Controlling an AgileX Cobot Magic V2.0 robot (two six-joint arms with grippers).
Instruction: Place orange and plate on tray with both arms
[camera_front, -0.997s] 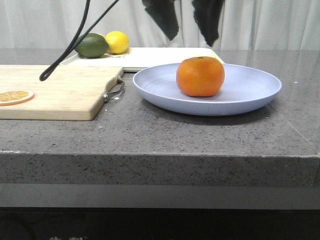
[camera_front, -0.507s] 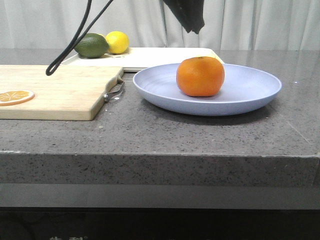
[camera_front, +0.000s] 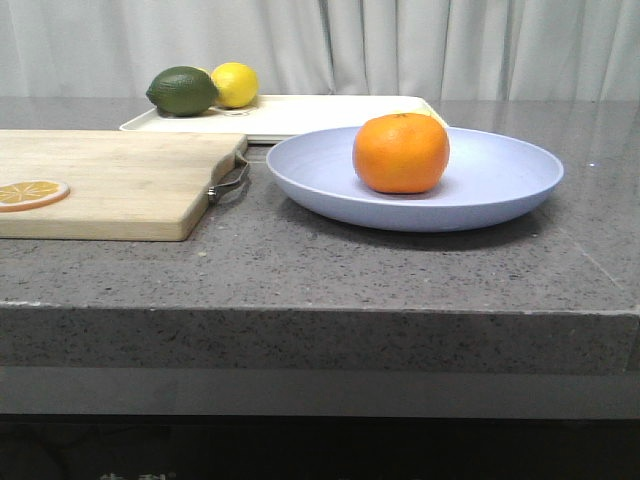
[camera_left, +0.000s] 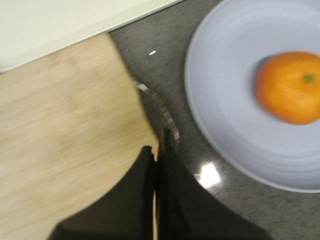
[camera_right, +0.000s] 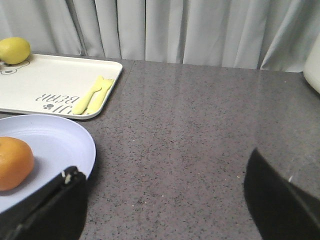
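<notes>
Front view: I see no arm over the desk (camera_front: 400, 270); its near edge runs w/ bare grey room in front of the plate (camera_front: 500, 185). Plate sits right of the cutting board (camera_front: 120, 180), just in front of the tray (camera_front: 330, 112), not on it. Orange (camera_front: 400, 152) rests in the plate, approx centre. Tray holds a lemon (camera_front: 234, 84) & a green fruit (camera_front: 182, 90) at its far left corner; right wrist view adds yellow cutlery (camera_right: 94, 95) on it. Orange slice (camera_front: 32, 192) on the board. Left gripper (camera_left: 158, 150): jaws pressed together, empty, over the board's edge by its metal handle (camera_left: 162, 112). Right gripper (camera_right: 165, 185): jaws wide apart, bare desk btw them, plate rim beside one.
</notes>
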